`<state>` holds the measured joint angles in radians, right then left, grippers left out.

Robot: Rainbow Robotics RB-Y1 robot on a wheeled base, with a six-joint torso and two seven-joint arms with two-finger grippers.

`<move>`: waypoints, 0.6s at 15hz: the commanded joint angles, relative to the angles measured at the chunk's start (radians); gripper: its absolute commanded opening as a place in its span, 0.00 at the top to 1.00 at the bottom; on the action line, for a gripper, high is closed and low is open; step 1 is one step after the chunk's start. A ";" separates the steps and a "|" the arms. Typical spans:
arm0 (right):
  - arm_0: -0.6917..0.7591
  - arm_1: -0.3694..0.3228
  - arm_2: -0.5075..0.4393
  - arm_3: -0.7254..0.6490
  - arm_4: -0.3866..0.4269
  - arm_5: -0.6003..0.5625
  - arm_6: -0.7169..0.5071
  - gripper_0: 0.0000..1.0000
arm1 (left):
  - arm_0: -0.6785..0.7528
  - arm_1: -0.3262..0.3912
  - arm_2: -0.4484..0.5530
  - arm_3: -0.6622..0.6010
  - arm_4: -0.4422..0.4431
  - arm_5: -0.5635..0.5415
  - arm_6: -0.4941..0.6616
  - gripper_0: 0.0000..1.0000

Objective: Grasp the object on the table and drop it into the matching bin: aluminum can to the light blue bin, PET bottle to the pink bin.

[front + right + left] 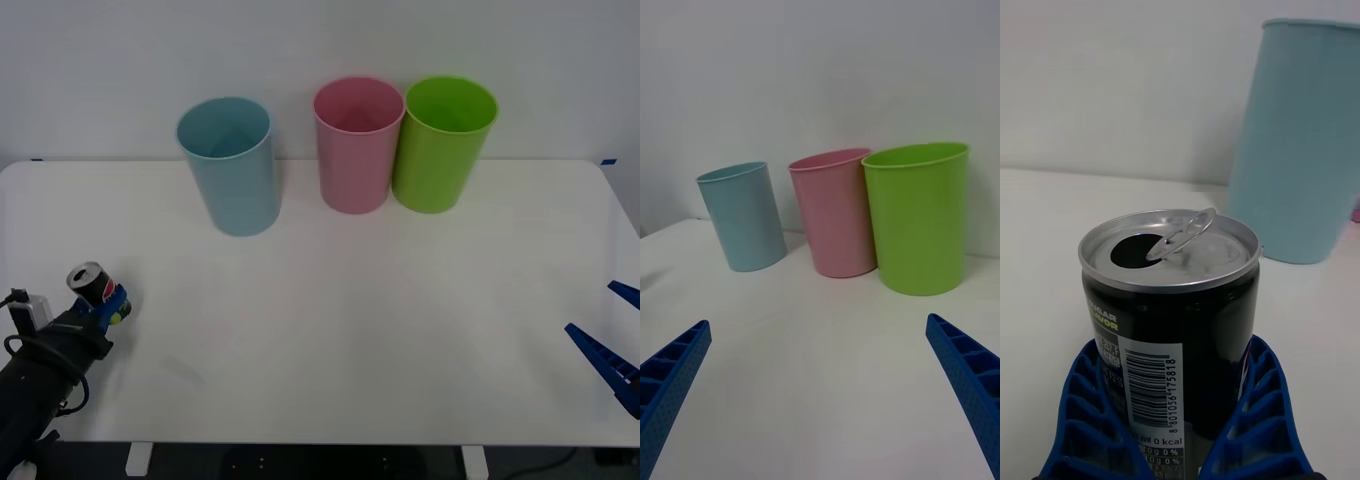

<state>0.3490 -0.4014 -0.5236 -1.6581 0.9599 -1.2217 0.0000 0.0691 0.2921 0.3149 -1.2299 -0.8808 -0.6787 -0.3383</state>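
Left end effector grips dark, silver-topped, opened aluminum can; right end effector open

Bright, even light washes the white tabletop nearly shadowless; the bins cast only faint smudges (softest at their bases). The can top carries dull glare, and its close-up label is sharp.
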 commanded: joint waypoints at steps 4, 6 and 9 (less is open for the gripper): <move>0.000 0.000 0.000 0.000 0.000 0.000 0.000 0.00 | 0.075 0.001 -0.003 -0.192 -0.001 -0.012 0.035 1.00; 0.000 0.000 0.000 0.000 0.000 0.000 0.000 0.00 | 0.087 -0.001 -0.002 -0.250 -0.003 -0.027 0.048 1.00; 0.000 0.000 0.000 0.000 0.000 0.000 0.000 0.00 | 0.087 0.001 -0.003 -0.310 -0.004 -0.055 0.065 1.00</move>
<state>0.3490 -0.4014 -0.5236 -1.6581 0.9599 -1.2217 0.0000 0.1575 0.2929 0.3123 -1.5257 -0.8838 -0.7288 -0.2786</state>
